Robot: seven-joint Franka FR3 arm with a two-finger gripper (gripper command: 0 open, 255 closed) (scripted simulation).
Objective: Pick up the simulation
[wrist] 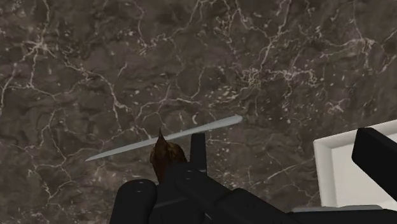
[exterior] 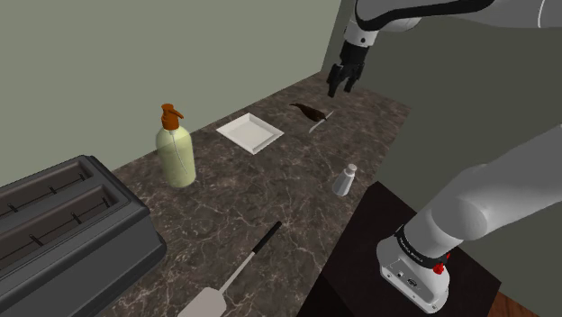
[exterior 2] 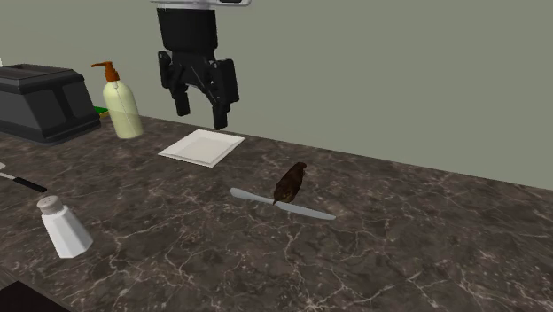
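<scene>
The black two-finger claw (exterior 2: pixel 202 113) hangs in the air above the dark marble counter (exterior 2: pixel 399 257), and its fingers stand clearly apart, released, with nothing between them. The task's thing, a small dark brown figure shaped like a bird (exterior 2: pixel 290 182), sits on the counter lower than the claw and is not touched by it. In the second exterior view it is to the right of the claw and nearer to the camera. In the shoulder view it is near the far end of the counter, a little to the left of the claw and under it. The brown figure rests on a thin grey blade like a knife (exterior 2: pixel 301 209), about at the middle of its length, and the blade lies flat on the marble. In the wrist view the figure shows just beside one finger and is partly covered by it; it is not in the gap between the two fingers. The other finger is over a white square plate (exterior 2: pixel 202 147), which lies flat, near the figure but apart from it. Farther along the counter stands a pale yellow-green bottle with an orange pump (exterior: pixel 176 153), and beyond it a dark grey toaster (exterior: pixel 63 234). A small white shaker (exterior: pixel 345 181) stands upright near the counter's front edge, and a spatula with a black handle (exterior: pixel 234 275) lies flat between the shaker and the toaster.
</scene>
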